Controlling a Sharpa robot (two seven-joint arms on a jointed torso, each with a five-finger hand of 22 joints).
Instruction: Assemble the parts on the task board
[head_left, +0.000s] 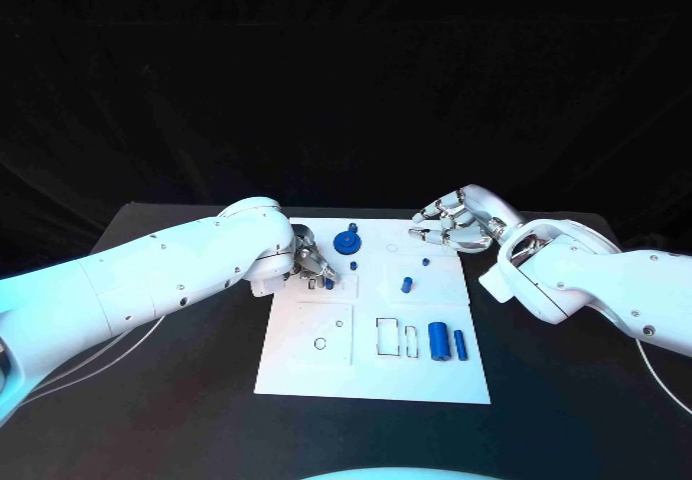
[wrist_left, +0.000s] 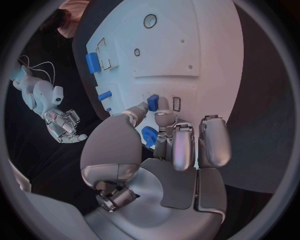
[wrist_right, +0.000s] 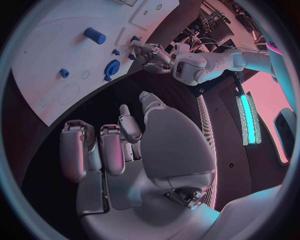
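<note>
While the left hand (head_left: 309, 262) pinches a small blue peg (wrist_left: 152, 99) at the white task board's (head_left: 310, 370) left edge, the right hand (head_left: 454, 222) hovers empty with fingers curled beyond its far corner, and two blue cylinders (head_left: 449, 342) still lie loose, so assembly looks partly done.

The left hand (head_left: 312, 262) rests its fingers on a small blue part (head_left: 329, 283) at the task board (head_left: 375, 375). The right hand (head_left: 454, 222) hovers, fingers curled, over the board's far right corner.

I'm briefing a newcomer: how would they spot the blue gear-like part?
Start at the white task board mid-table and go to its far edge. The blue gear-like part stands there, just beyond the left hand. It is round and the widest blue piece, unlike the slim cylinders near the board's front.
</note>
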